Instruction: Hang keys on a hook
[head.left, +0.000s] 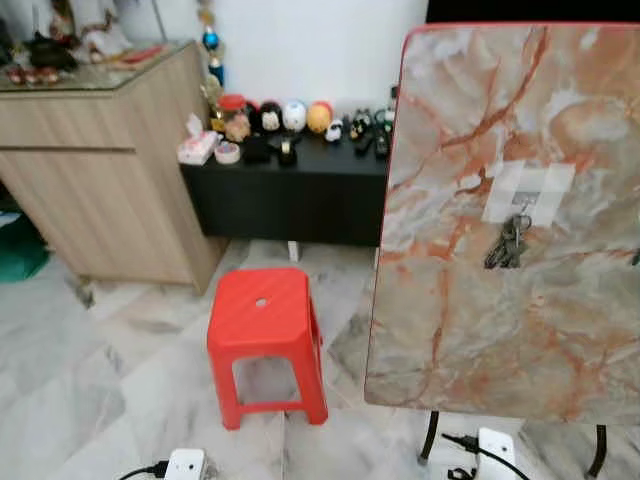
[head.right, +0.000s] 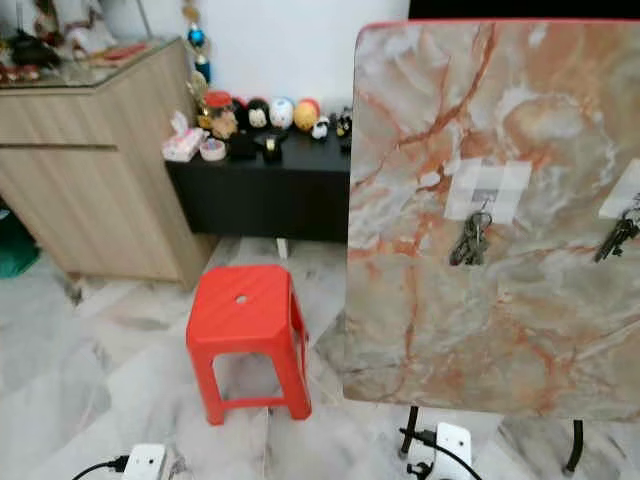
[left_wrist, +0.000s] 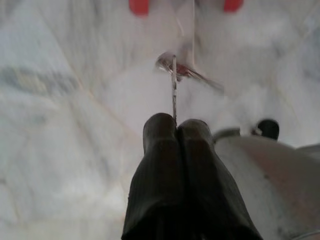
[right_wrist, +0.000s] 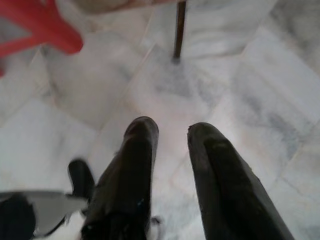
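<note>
Keys: thin metal key ring with blurred keys, dangling beyond the tips, centre-top of left wrist frame.
Left gripper: fingers clenched on the ring's wire.
Right gripper: fingers parted, empty.
Hook: white-taped hook on upright marble-patterned tabletop, right of frame, already carrying dark keys.

I can read no text, label, brand, number or sign anywhere before me; the figurines on the black table are too blurred.
</note>
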